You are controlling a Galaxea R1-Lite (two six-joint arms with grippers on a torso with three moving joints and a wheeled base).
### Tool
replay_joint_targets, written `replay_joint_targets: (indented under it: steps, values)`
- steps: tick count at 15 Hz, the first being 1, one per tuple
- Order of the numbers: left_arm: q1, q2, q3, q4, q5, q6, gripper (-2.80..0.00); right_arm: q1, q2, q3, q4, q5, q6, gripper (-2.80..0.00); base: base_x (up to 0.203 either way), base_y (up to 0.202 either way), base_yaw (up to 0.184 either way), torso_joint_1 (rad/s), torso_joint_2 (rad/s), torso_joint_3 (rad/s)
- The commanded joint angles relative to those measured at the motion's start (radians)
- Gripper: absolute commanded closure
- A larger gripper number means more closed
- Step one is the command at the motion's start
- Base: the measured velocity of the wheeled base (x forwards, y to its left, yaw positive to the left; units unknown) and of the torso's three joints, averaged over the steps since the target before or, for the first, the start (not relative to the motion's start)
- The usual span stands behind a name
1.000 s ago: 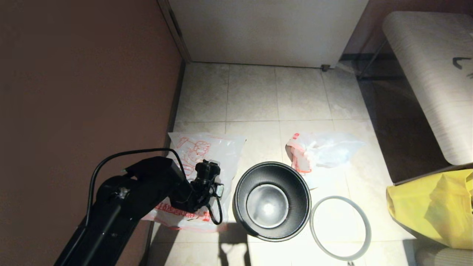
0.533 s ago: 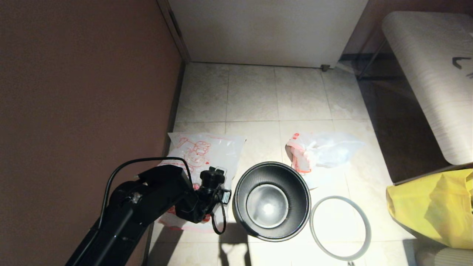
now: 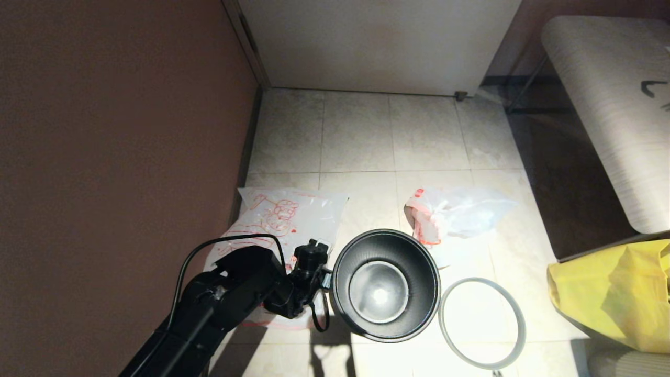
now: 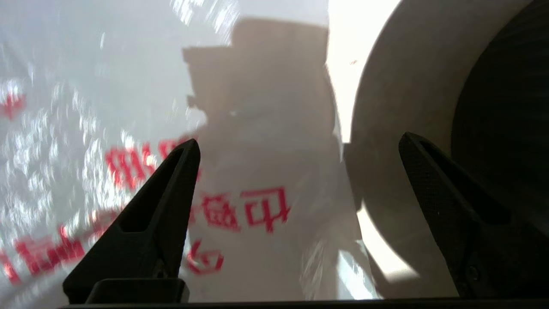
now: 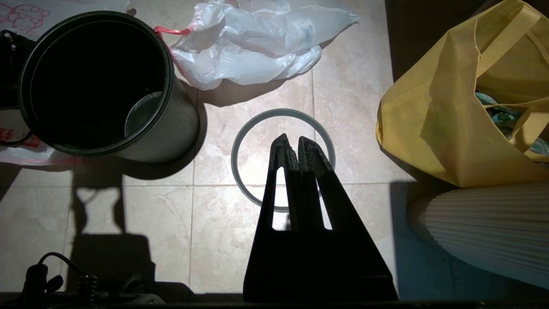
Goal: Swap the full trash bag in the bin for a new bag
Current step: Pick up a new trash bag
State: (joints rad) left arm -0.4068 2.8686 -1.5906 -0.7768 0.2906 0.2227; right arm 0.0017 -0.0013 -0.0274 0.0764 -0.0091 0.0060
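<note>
A tiled floor seen from above. The small round black plastic bin (image 3: 386, 285) with a ribbed wall and shiny silver floor stands empty near the floor's near edge. Its thin grey hoop (image 3: 482, 323) lies flat on the tiles just to the bin's right, off the bin.

The new bag (image 3: 285, 217), thin translucent white plastic printed with a red cartoon figure and red characters, lies flat by the floor's left edge against the brown wall (image 3: 120, 131). The full trash bag (image 3: 455, 214), a bulging translucent white plastic bag with red print, lies behind the bin and to the right, touching or nearly touching its far rim. A big yellow bag (image 3: 615, 293) sits at the floor's right edge.

The left gripper (image 4: 296, 154) hovers low over the new bag's near end, just beside the bin, its claw spread wide with nothing held. The right gripper (image 5: 294, 143) hangs above the grey hoop, its claw pressed shut and empty.

Risks, as a judgement: the bag lies flat on smooth tile, so the fingers may slide over the film and close on nothing, or pinch both layers so that the mouth will not open. One finger stands close to the bin wall; a descent there could nudge or tip the light bin.
</note>
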Motion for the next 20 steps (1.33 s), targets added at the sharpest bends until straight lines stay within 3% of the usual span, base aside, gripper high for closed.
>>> replay_joint_targets:
  steps: [1,6,14,15,17,20]
  values:
    - [0.004,0.032,-0.051,-0.009,0.020,0.073,-2.80,0.000,0.001,0.000,0.000,0.000,0.000,0.00,0.000,0.000,0.000,0.000,0.00,0.000]
    - [0.015,0.175,-0.336,-0.020,0.083,0.221,-2.80,0.000,0.001,0.000,0.000,0.000,0.000,0.00,0.000,0.000,0.000,0.000,0.00,0.000]
    - [0.039,0.189,-0.358,0.051,0.090,0.239,-2.80,0.000,0.001,0.000,0.000,0.000,0.000,0.00,0.000,0.000,0.000,0.000,0.00,0.000]
    - [0.045,0.189,-0.356,0.055,0.093,0.241,0.00,0.000,0.001,0.000,0.000,0.000,0.000,0.00,0.000,0.000,0.000,0.000,0.00,0.000]
    - [0.055,0.189,-0.357,0.085,0.152,0.238,0.00,0.000,0.001,0.000,0.000,0.000,0.000,0.00,0.000,0.000,0.000,0.000,0.00,0.000]
    - [0.069,0.189,-0.356,0.088,0.185,0.236,0.00,0.000,0.001,0.000,0.000,0.000,0.000,0.00,0.000,0.000,0.000,0.000,0.00,0.000]
